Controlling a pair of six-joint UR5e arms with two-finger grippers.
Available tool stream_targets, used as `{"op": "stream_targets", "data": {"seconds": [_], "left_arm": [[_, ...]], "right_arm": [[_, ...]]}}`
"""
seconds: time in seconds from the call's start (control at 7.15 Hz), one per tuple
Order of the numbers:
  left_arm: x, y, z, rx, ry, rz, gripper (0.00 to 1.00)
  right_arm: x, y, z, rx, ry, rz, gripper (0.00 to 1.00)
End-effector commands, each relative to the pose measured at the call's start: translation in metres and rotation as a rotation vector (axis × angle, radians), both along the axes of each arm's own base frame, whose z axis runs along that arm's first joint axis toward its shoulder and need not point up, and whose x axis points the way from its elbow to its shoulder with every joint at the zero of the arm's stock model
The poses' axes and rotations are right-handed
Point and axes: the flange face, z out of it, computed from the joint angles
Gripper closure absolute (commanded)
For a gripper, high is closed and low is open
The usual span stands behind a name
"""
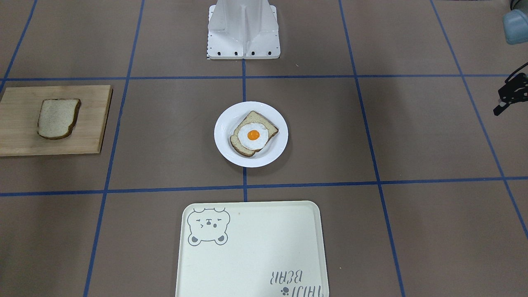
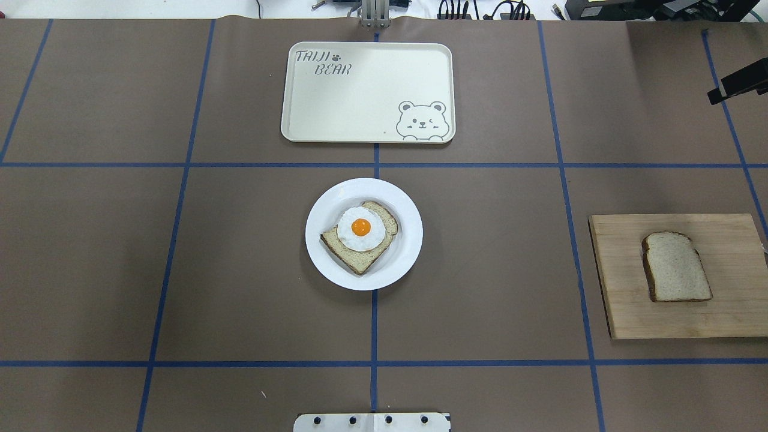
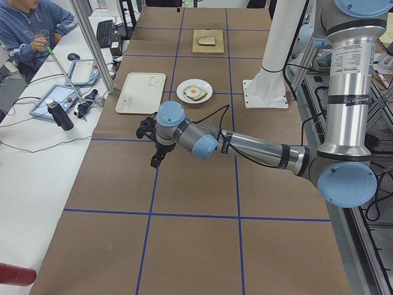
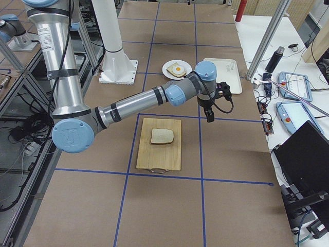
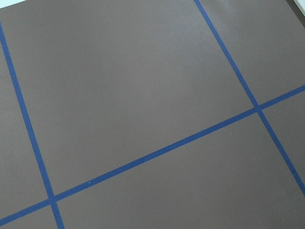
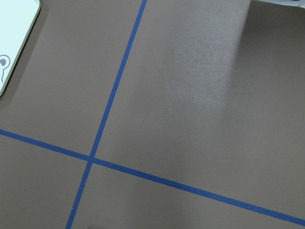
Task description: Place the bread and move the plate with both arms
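Your bread lies flat on the wooden board, at 3 o'clock from the plate in the overhead view. Its long axis runs roughly 12 to 6, leaning a little toward 11 to 5. The rounded top points to 12 and the straighter base to 6. The plate sits mid-table and carries an egg-topped slice. The bear tray is at its 12 o'clock, apart from it.

The right claw hangs fingers-down above the table past the board's far corner. Overhead, only a black sliver of it shows at the frame edge, with the bread near its 7 o'clock and well apart. Its fingers are spread wide.

The left claw also points down over bare table. In the front-facing view it is cut off at the right edge, and the plate lies well apart near its 8 o'clock. Its finger gap is wide open too. Both wrist views show tape lines on the table, and the right one also catches a corner of the tray.
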Motion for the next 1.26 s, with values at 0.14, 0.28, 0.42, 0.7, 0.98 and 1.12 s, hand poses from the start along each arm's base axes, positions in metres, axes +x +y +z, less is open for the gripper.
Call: {"op": "stream_targets", "data": {"seconds": [0.14,0.28,0.42,0.7,0.98,1.12], "left_arm": [[-0.001,0.001,0.003,-0.001,0.0,-0.002,0.02],[-0.001,0.002,0.002,0.0,0.0,-0.002,0.02],[-0.001,0.002,0.003,-0.001,0.0,-0.002,0.02],[-0.002,0.003,0.006,-0.005,-0.005,-0.006,0.02],[-0.004,0.005,0.006,-0.009,-0.003,-0.008,0.01],[-0.005,0.012,0.013,-0.051,0.003,-0.029,0.01]], "right_arm": [[0.002,0.002,0.001,-0.001,-0.005,0.0,0.0],[0.003,0.002,-0.001,0.002,-0.007,0.001,0.0],[0.003,0.002,-0.001,-0.002,-0.013,-0.002,0.0],[0.008,0.003,0.003,-0.014,-0.033,-0.004,0.0],[0.008,0.003,0.001,-0.016,-0.038,-0.004,0.0],[0.007,0.001,0.0,-0.021,-0.042,-0.002,0.0]]}}
